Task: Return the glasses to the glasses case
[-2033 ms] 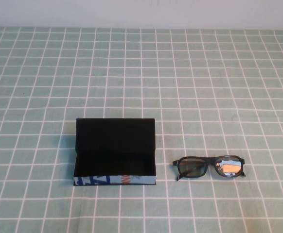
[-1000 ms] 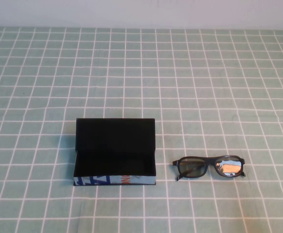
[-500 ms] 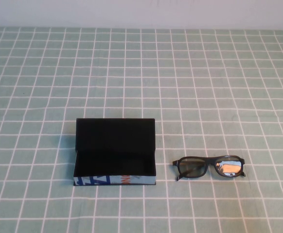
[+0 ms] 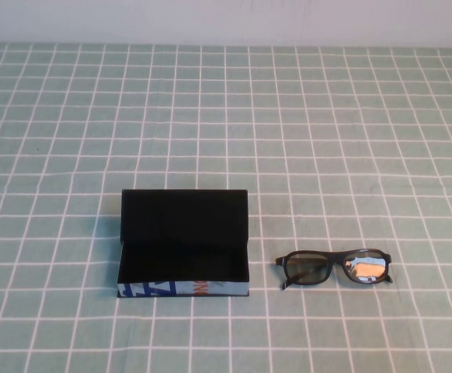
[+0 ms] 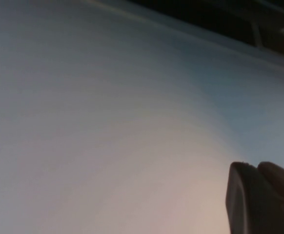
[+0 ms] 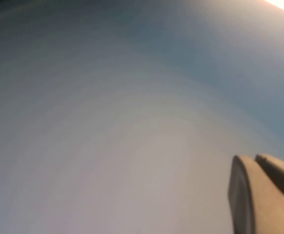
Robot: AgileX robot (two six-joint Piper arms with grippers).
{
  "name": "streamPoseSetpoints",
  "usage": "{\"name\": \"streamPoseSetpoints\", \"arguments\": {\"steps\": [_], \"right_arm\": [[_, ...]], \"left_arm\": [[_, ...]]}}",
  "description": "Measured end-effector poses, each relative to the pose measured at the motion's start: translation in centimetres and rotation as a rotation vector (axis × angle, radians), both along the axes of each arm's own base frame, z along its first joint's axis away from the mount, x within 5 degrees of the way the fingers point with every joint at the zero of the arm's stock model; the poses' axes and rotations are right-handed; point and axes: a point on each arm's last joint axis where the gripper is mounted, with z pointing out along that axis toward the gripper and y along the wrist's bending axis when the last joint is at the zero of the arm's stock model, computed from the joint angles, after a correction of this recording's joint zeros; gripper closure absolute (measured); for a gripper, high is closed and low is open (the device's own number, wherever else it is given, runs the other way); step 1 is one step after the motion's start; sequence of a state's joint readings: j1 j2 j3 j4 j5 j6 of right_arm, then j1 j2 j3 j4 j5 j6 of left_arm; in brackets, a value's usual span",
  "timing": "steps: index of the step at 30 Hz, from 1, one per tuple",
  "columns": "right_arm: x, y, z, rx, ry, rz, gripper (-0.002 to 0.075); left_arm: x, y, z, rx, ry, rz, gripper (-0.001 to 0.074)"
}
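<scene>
The glasses case point(image 4: 183, 245) lies open on the green checked cloth, left of centre near the front. Its lid stands up at the back, the inside is black and empty, and the light blue printed side faces me. The black thick-framed glasses point(image 4: 335, 268) lie flat on the cloth to the right of the case, apart from it. Neither arm shows in the high view. My left gripper point(image 5: 256, 166) shows in the left wrist view with its fingers together, facing a blank pale surface. My right gripper point(image 6: 255, 159) looks the same in the right wrist view, with nothing held.
The green cloth with a white grid point(image 4: 226, 116) covers the whole table, and a pale wall runs along its far edge. Nothing else lies on it.
</scene>
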State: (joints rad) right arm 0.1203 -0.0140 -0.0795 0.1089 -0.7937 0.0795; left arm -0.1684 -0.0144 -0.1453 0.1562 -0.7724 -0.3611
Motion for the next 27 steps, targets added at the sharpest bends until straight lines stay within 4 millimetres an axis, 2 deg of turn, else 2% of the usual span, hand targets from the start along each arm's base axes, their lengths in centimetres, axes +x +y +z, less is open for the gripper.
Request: {"name": "streamPoseSetpoints", "arguments": {"steps": [3, 6, 9, 11, 15, 18, 21, 23, 27], "right_arm": [[-1.6, 0.0, 3.8, -0.003, -0.054, 0.03, 0.0738], [-3.9, 0.1, 8.1, -0.01, -0.032, 0.087, 0.0738], [-5.4, 0.3, 11.9, -0.043, 0.06, 0.119, 0.0738], [-5.0, 0.5, 14.2, -0.069, 0.166, 0.136, 0.0738], [-1.5, 1.3, 17.2, -0.109, 0.412, 0.164, 0.0738], [2.8, 2.0, 17.2, -0.134, 0.634, 0.185, 0.0738], [7.4, 2.6, 15.6, -0.17, 0.862, 0.188, 0.0738], [9.9, 3.0, 14.3, -0.19, 1.003, 0.196, 0.0738], [13.0, 3.6, 11.8, -0.201, 1.229, 0.232, 0.0738]], "left_arm": [[-1.6, 0.4, 3.4, -0.008, -0.034, 0.024, 0.0736], [-3.3, 0.8, 7.1, -0.016, -0.048, 0.046, 0.0736], [-3.5, 0.9, 10.0, 0.022, 0.025, 0.093, 0.0736], [-2.8, 1.0, 11.5, 0.057, 0.129, 0.137, 0.0736], [0.0, 1.2, 12.4, 0.093, 0.444, 0.2, 0.0736], [3.0, 1.2, 11.1, 0.129, 0.716, 0.236, 0.0736], [5.2, 1.1, 9.4, 0.16, 0.944, 0.26, 0.0736], [6.4, 1.1, 8.5, 0.191, 1.033, 0.286, 0.0736], [8.6, 0.7, 7.4, 0.237, 1.111, 0.293, 0.0736]]}}
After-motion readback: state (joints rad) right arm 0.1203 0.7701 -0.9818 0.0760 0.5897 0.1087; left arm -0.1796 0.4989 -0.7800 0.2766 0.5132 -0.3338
